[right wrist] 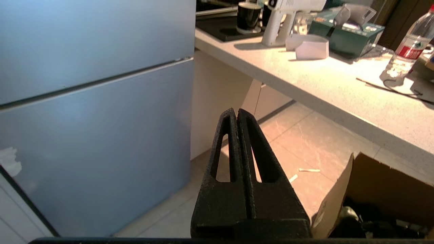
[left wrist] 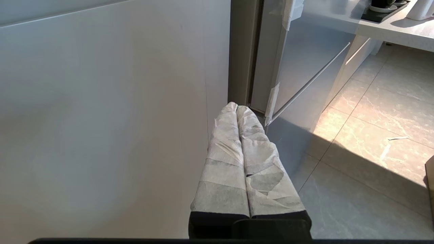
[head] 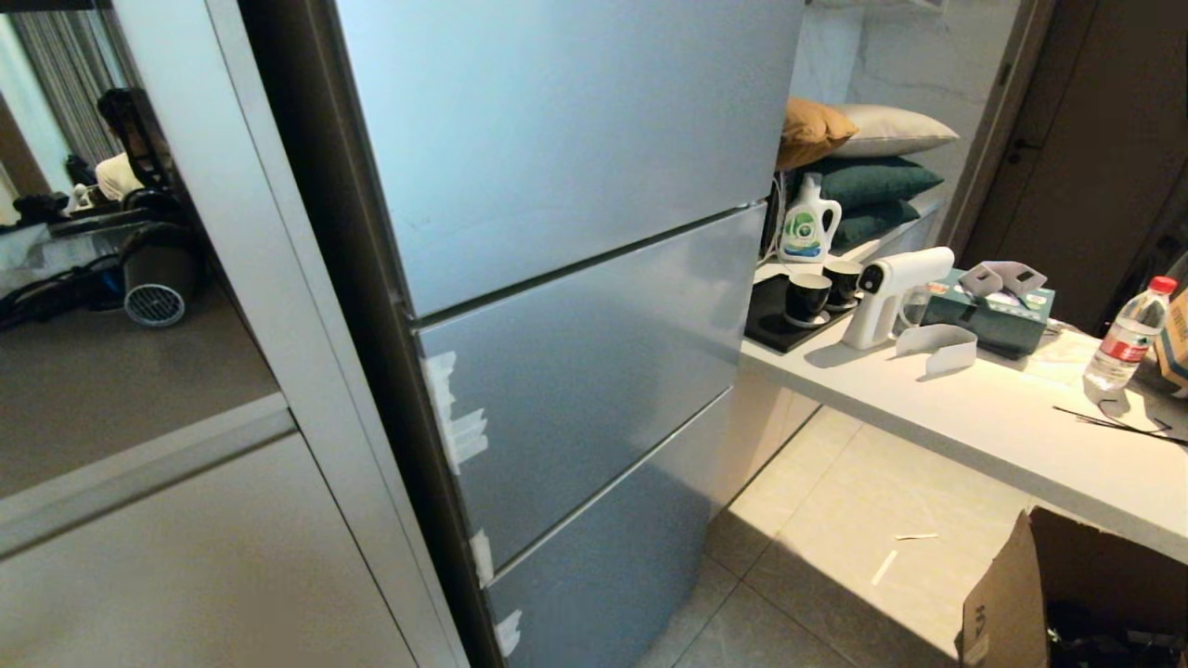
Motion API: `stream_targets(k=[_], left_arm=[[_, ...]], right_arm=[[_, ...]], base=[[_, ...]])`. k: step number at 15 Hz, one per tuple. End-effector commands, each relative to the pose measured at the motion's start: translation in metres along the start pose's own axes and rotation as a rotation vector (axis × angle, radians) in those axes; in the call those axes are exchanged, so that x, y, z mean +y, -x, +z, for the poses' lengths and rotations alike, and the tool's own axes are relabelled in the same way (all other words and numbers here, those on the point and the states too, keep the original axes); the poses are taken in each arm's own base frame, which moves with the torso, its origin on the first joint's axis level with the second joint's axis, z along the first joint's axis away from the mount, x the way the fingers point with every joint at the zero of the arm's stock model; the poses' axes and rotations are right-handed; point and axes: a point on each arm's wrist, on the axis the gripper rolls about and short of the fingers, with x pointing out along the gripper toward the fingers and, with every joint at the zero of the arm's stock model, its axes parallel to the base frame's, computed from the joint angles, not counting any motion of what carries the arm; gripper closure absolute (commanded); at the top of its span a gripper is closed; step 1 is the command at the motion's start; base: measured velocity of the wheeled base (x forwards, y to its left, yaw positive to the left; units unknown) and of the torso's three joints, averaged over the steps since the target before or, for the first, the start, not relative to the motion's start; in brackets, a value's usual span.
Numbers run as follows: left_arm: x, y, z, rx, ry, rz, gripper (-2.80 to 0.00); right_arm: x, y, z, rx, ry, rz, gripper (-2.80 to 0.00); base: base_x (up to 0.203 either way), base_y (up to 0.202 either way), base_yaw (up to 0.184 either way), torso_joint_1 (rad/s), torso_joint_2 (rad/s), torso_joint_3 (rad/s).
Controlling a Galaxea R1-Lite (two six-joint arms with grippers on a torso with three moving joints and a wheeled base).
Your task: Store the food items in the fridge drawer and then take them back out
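The blue-grey fridge (head: 575,186) stands shut, all three fronts closed. Its middle front (head: 594,371) hides the fridge drawer. The food items are out of view. Neither arm shows in the head view. My left gripper (left wrist: 236,107), its fingers wrapped in white tape, is shut on nothing. It hangs low beside a pale cabinet panel (left wrist: 101,135), near the fridge's lower corner (left wrist: 271,112). My right gripper (right wrist: 236,111), with black fingers, is also shut and empty. It hangs over the tiled floor (right wrist: 305,145) between the fridge (right wrist: 95,101) and the counter (right wrist: 339,91).
The white counter (head: 984,417) to the right carries a water bottle (head: 1128,339), a white spray gun (head: 891,292), a teal tissue box (head: 998,311), black cups (head: 809,295) and a detergent bottle (head: 809,223). An open cardboard box (head: 1012,594) sits on the floor below it.
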Motion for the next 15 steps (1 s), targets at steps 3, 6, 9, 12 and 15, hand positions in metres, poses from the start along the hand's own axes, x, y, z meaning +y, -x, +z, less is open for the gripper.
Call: stream_targets(k=[3,6,9,12,15], left_arm=[[0.0000,0.0000,0.0000,0.000,0.001,0.000,0.00],[0.0000,0.0000,0.0000,0.000,0.001,0.000,0.00],[0.0000,0.0000,0.0000,0.000,0.000,0.000,0.00],[0.0000,0.0000,0.0000,0.000,0.000,0.000,0.00],[0.0000,0.0000,0.0000,0.000,0.001,0.000,0.00]], right_arm=[[0.0007,-0.0007,-0.0088,0.015,0.002,0.000,0.00],[0.0005,-0.0007,-0.0087,0.014,-0.037,-0.008,0.00],[0.0004,-0.0007,-0.0086,0.013,-0.054,-0.012,0.00],[0.0003,-0.0007,-0.0085,0.013,-0.061,-0.014,0.00],[0.0003,-0.0007,-0.0085,0.013,-0.061,-0.014,0.00]], base=[[0.000,0.000,0.000,0.000,0.00,0.000],[0.000,0.000,0.000,0.000,0.00,0.000],[0.000,0.000,0.000,0.000,0.00,0.000],[0.000,0.000,0.000,-0.059,0.13,0.078],[0.000,0.000,0.000,-0.133,0.32,0.173]])
